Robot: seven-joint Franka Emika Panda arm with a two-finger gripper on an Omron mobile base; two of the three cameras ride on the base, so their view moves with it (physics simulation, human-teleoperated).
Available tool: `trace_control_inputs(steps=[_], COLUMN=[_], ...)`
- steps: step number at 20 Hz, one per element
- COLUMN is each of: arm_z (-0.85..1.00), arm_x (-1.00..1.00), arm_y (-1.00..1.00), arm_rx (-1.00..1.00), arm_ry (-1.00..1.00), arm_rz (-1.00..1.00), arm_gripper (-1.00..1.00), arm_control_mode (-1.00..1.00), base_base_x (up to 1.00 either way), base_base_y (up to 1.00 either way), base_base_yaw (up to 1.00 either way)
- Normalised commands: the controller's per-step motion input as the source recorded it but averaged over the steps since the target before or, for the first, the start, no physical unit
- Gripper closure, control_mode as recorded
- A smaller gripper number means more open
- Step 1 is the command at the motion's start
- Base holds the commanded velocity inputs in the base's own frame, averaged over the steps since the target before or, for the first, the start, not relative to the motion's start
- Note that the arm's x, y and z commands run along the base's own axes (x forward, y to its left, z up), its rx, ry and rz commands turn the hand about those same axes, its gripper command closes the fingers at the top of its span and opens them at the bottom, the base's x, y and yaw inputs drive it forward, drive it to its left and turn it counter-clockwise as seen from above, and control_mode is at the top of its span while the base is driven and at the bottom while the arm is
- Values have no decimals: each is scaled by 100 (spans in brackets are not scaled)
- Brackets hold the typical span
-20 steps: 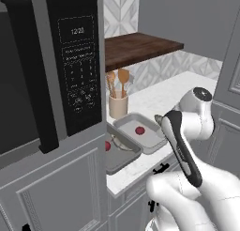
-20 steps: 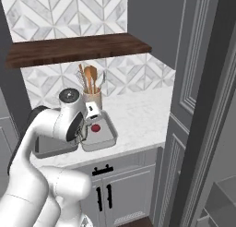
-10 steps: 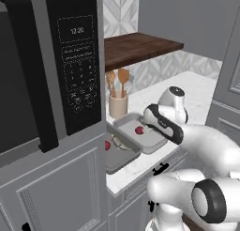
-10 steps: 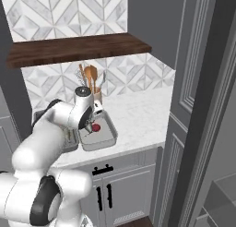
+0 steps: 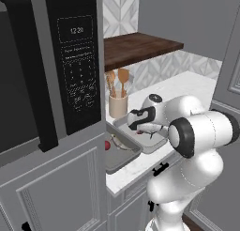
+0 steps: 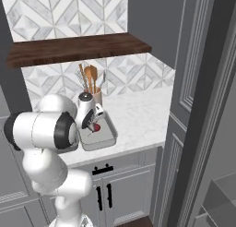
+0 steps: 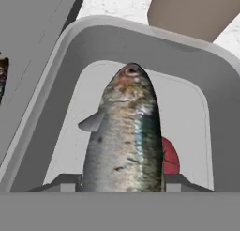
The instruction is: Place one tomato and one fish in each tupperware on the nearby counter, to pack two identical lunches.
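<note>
Swinging in from the right over the last second, now hanging low over the far tupperware [image 7: 206, 80] on the table [image 6: 138, 115], hand [image 7: 121, 184] narrowly parted and clamped on a fish [image 7: 124, 131], head pointing into the tray. Meaning, probably: second lunch nearly packed, release alone outstanding. Already lying in that tray, a tomato [image 7: 169, 156], just beside the fish. Holding another tomato [image 5: 107, 145] and what looks like a fish, the near tupperware [image 5: 123, 158]. Standing behind, a tan utensil cup [image 5: 118, 104].
</note>
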Motion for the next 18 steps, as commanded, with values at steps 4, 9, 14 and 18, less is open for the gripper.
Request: trace_control_inputs(steps=[4,9,14,18], arm_z=[2,27,71,100], arm_x=[13,0,-50,-100], arm_y=[5,7,-22,-93], arm_rx=[0,-1,4,24], arm_ry=[1,11,10,-26], arm_rz=[-2,-7,-10,-5], arm_gripper=[-100,-100,-100,-100], arm_control_mode=[-100,-100,-100,-100], base_base_x=[0,0,0,0], base_base_y=[0,0,0,0], base_base_yaw=[0,0,0,0])
